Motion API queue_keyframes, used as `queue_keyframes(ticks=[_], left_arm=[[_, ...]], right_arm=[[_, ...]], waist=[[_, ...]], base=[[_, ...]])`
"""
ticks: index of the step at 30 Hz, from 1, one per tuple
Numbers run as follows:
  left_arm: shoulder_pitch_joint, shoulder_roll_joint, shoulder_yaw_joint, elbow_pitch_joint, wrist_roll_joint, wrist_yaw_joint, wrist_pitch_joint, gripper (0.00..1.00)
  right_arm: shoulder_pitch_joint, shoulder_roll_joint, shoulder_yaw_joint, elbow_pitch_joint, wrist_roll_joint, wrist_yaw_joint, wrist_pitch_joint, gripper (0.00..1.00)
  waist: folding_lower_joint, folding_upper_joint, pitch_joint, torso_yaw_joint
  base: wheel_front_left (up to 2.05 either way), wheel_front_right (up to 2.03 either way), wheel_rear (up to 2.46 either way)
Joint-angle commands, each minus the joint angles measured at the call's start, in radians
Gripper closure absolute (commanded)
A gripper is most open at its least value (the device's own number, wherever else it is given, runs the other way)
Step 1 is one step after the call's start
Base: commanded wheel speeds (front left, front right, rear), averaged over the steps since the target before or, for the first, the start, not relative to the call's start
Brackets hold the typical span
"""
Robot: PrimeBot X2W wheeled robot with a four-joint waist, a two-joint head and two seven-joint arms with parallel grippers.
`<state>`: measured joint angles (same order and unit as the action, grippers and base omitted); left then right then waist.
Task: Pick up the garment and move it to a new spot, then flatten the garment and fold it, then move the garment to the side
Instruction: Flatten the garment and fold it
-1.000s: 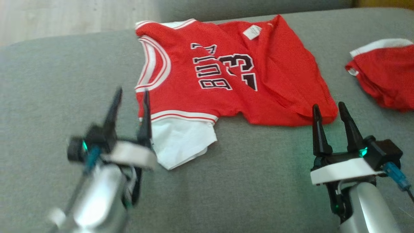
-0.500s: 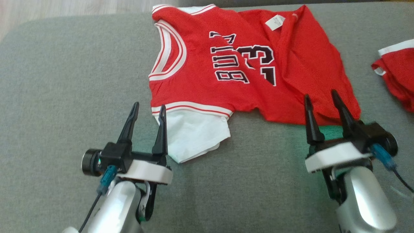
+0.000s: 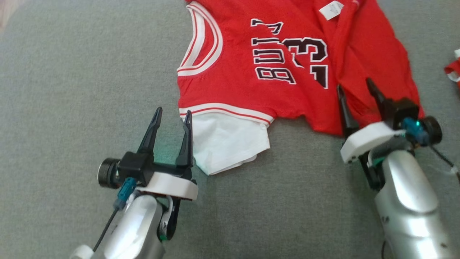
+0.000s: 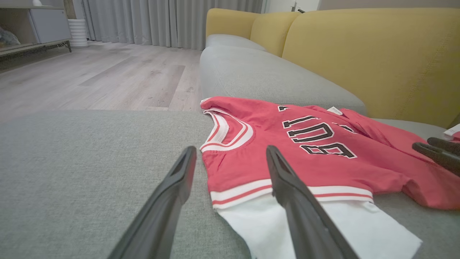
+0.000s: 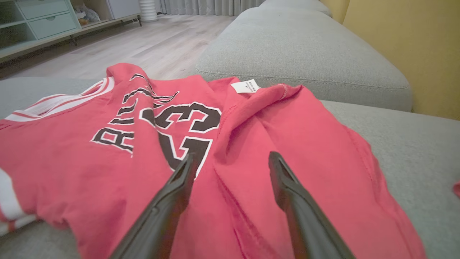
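Note:
The garment (image 3: 233, 86) is a red jersey with black lettering, white trim and a white sleeve (image 3: 230, 140), lying crumpled on the grey sofa seat (image 3: 72, 90). My left gripper (image 3: 173, 112) stands open just left of the sleeve, its right finger at the sleeve's edge. In the left wrist view the garment (image 4: 341, 169) lies just ahead and my left gripper (image 4: 230, 149) straddles its near corner. My right gripper (image 3: 354, 85) is open over the garment's red lower edge. In the right wrist view my right gripper (image 5: 233, 155) hovers above the folds of the garment (image 5: 305, 136).
Another red and white cloth (image 3: 453, 68) lies at the right edge of the seat. A yellow backrest (image 4: 359, 54) rises behind the cushion. Beyond the seat's far edge is wooden floor (image 4: 107, 72) with a low cabinet (image 5: 43, 21).
The head camera has tilted, shifting the whole picture. Both grippers have come closer to the garment: the left beside the white sleeve, the right from the hem's edge to over it. Both stay open.

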<state>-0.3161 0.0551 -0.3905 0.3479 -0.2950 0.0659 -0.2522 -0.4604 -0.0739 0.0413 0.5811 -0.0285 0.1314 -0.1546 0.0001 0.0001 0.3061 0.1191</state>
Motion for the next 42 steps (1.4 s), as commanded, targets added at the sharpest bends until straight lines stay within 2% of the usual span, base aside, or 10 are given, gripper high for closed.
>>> queue_keyframes(ticks=[1,9,10,11,12,31,32,33,37,42], left_arm=[[-0.042,0.004,0.028,-0.032,0.022,-0.002,-0.009,0.00],[-0.046,-0.003,0.019,-0.056,0.038,-0.008,-0.009,0.00],[-0.046,-0.003,0.018,-0.056,0.039,-0.009,-0.009,0.00],[-0.047,-0.004,0.017,-0.056,0.039,-0.009,-0.009,0.00],[-0.047,-0.004,0.017,-0.056,0.039,-0.010,-0.009,0.00],[-0.042,-0.005,0.005,-0.030,0.018,-0.005,-0.010,0.00],[-0.042,-0.005,0.004,-0.028,0.018,-0.005,-0.010,0.00],[-0.042,-0.005,0.004,-0.027,0.018,-0.004,-0.010,0.00],[-0.043,-0.005,0.004,-0.019,0.017,-0.006,-0.010,0.00],[-0.037,-0.005,0.010,-0.011,0.012,-0.005,-0.010,0.00]], right_arm=[[-0.039,0.000,0.013,-0.005,-0.008,-0.001,0.001,0.00],[-0.129,-0.015,-0.004,0.122,-0.018,-0.001,0.010,0.00],[-0.136,-0.016,-0.004,0.135,-0.019,-0.001,0.009,0.13],[-0.142,-0.017,-0.004,0.146,-0.020,-0.001,0.006,0.70],[-0.147,-0.018,-0.004,0.156,-0.020,-0.001,0.002,1.00],[-0.167,-0.095,-0.126,0.143,0.106,-0.001,0.010,1.00],[-0.169,-0.103,-0.146,0.145,0.110,-0.001,0.017,0.94],[-0.172,-0.110,-0.169,0.150,0.109,-0.001,0.024,0.05],[-0.185,-0.138,-0.261,0.159,0.049,-0.001,0.006,0.00],[-0.186,-0.103,-0.330,0.135,-0.046,-0.001,-0.045,0.00]], waist=[[-0.0001,-0.0001,0.012,0.011],[-0.0001,-0.0001,0.039,0.034],[-0.0001,-0.0001,0.040,0.035],[-0.0001,-0.0001,0.042,0.036],[-0.0001,-0.0001,0.042,0.036],[-0.0001,-0.0001,0.012,-0.006],[-0.0001,-0.0001,0.012,-0.007],[-0.0001,-0.0001,0.012,-0.009],[-0.0001,-0.0001,0.005,-0.012],[-0.0001,-0.0001,-0.022,-0.024]], base=[[0.00,0.00,0.00],[0.00,0.00,0.00],[0.00,0.00,0.00],[0.00,0.00,0.00],[0.00,0.00,0.00],[0.00,0.00,0.00],[0.00,0.00,0.00],[0.00,0.00,0.00],[0.00,0.00,0.00],[0.00,0.00,0.00]])
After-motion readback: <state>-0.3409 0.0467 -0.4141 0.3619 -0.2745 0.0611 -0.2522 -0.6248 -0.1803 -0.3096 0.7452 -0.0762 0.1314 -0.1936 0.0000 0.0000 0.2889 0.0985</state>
